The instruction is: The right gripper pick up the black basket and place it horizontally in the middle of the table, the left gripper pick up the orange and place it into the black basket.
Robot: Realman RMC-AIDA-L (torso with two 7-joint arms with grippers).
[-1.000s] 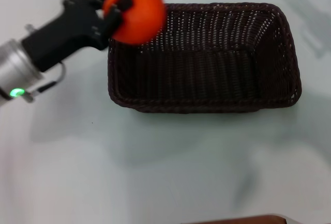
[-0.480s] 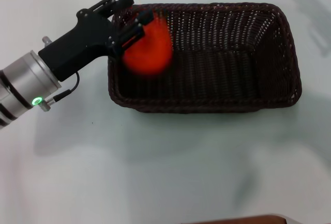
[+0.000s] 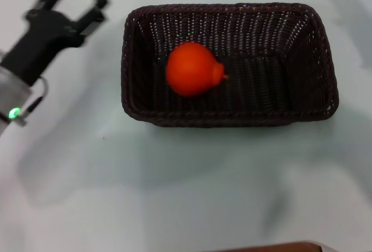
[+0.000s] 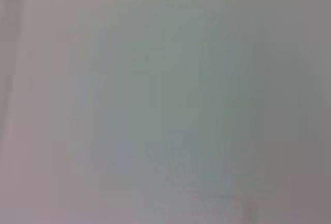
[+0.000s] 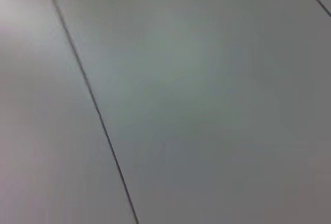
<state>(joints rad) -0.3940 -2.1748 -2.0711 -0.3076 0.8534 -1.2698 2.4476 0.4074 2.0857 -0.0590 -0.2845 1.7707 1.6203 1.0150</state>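
orange (image 3: pixel 192 69) fills basket's (image 3: pixel 325 48) left half; right half free.

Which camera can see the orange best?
The head view: the orange lies in plain sight inside the black basket. Both wrist views show only pale blank surface, with no orange at all.

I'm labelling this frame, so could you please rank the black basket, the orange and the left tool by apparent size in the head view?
1. The black basket, clearly largest.
2. and 3. The orange inside it and the left tool, open, left of the basket: they look similar, and the tool may sit nearer the camera, so I would not rank them.
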